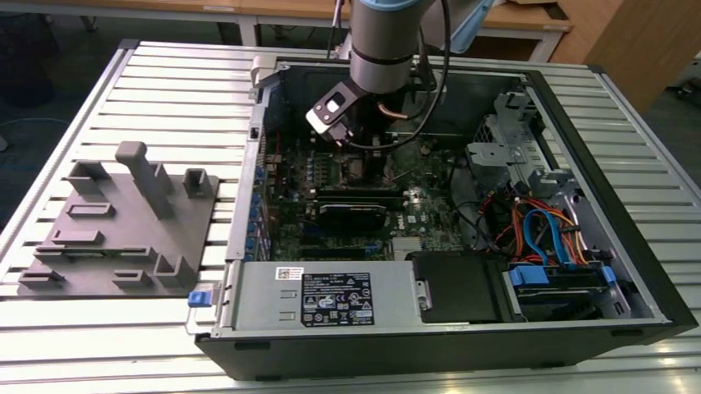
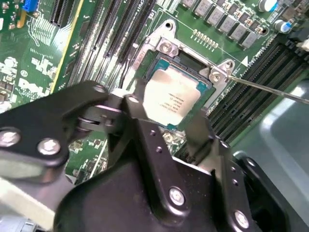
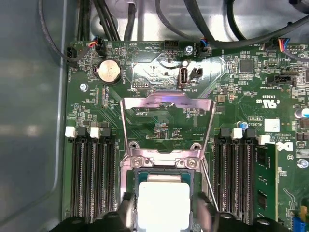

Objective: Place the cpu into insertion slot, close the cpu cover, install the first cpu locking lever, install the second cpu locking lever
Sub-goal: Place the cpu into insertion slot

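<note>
The cpu [image 2: 169, 96], a silver-grey square chip, sits level in the insertion slot [image 2: 161, 46] on the green motherboard. My gripper [image 2: 164, 113] reaches down into the open computer case [image 1: 613, 328] and is closing on the cpu's two opposite edges, one black finger [image 2: 133, 108] on each side. The first wrist view has the cpu [image 3: 163, 203] between the blurred fingers [image 3: 203, 212]. Behind the slot, the cpu cover [image 3: 166, 102] stands raised and open. A thin metal locking lever [image 2: 270, 89] sticks out free beside the slot. In the exterior view the gripper [image 1: 362, 154] hangs over the slot [image 1: 367, 171].
Long black memory slots [image 3: 91, 179] flank the socket on both sides. A coin battery [image 3: 109, 71] and cables [image 3: 116, 19] lie beyond the cover. The case also holds a power supply [image 1: 328, 300] and a drive cage [image 1: 515, 156]. A grey fixture [image 1: 121, 222] stands on the table at the exterior view's left.
</note>
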### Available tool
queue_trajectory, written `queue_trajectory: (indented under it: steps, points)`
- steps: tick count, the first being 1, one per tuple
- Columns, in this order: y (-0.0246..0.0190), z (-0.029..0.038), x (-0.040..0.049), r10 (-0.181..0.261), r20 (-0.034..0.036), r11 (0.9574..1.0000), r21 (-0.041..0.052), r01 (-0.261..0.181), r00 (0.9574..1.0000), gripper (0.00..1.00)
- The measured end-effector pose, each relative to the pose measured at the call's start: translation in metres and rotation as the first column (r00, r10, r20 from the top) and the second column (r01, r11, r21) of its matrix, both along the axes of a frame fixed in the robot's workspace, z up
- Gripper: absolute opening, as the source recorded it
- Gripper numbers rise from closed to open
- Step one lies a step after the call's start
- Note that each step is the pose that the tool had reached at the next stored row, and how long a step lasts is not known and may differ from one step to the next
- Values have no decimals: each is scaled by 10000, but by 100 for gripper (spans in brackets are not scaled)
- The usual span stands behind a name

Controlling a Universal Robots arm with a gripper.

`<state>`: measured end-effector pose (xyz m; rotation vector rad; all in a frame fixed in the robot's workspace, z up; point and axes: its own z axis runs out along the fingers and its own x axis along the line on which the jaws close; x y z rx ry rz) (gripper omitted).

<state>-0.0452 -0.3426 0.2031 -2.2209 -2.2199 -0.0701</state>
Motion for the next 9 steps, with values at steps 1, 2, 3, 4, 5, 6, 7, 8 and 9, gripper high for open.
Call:
queue_trajectory:
  steps: [1, 2, 3, 4, 5, 6, 7, 8, 9]
  points:
    - [0, 15, 0, 0, 0, 10000, 0, 0, 10000, 60]
    - [0, 29, 0, 0, 0, 10000, 0, 0, 10000, 54]
    - [0, 43, 0, 0, 0, 10000, -2, 0, 10000, 54]
    - [0, 55, 0, 0, 0, 10000, -1, 0, 10000, 48]
    - [0, 67, 0, 1, -1, 10000, -1, -1, 10000, 42]
    - [0, 77, 0, 0, 0, 10000, -1, 0, 10000, 42]
    - [0, 83, 0, 0, 0, 10000, -1, 0, 10000, 36]
    - [0, 87, 0, 0, 0, 10000, 0, 0, 10000, 30]
    - [1, 88, 0, 0, 1, 10000, 1, 0, 10000, 24]
